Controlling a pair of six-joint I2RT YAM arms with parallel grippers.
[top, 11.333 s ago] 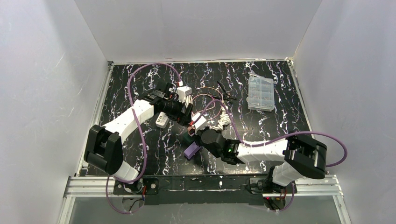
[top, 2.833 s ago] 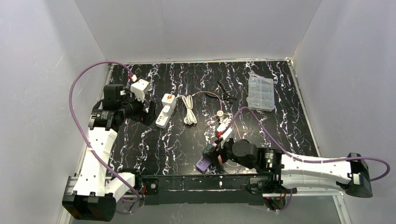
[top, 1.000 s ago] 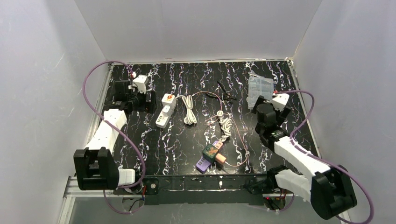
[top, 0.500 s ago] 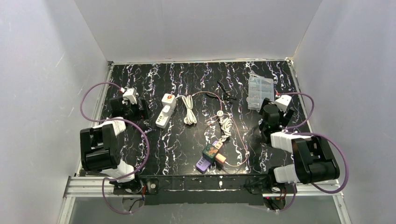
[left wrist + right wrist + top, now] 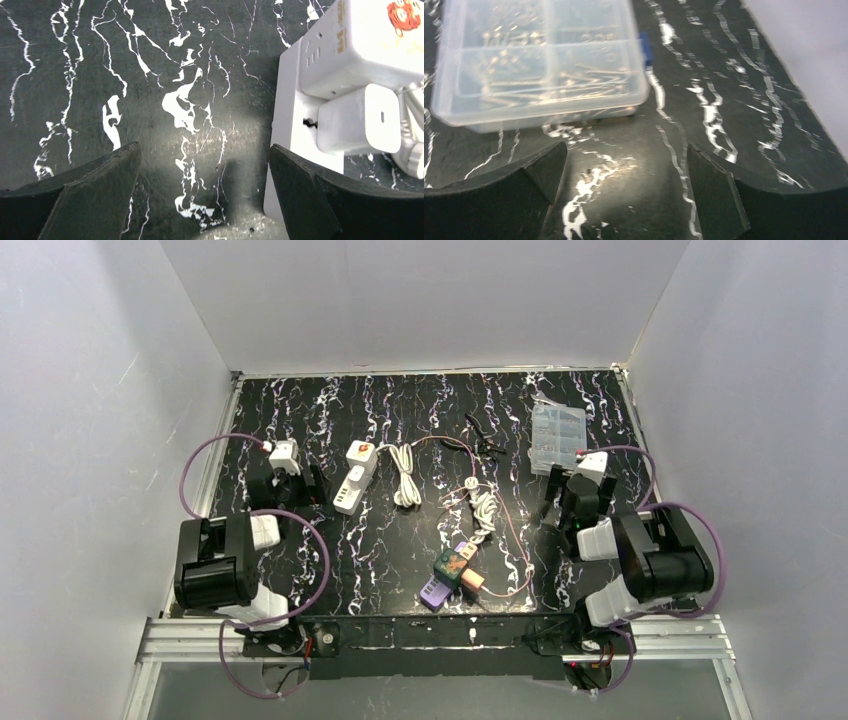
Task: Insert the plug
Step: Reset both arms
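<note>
A white power strip lies at the left middle of the table. A white plug sits seated in it, below a white adapter with an orange logo. The plug's white cable lies bundled to the right of the strip. My left gripper hangs open over bare table just left of the strip, holding nothing. My right gripper is open and empty over the table, just short of a clear box.
A clear plastic box of screws stands at the back right. A coiled white cord, a green and orange cube, a purple block and a thin wire lie near the front middle. Both arms are folded low by the side walls.
Both arms have drawn back toward their bases and folded down. Each gripper has stayed open. The strip, plug and cables have not moved.
</note>
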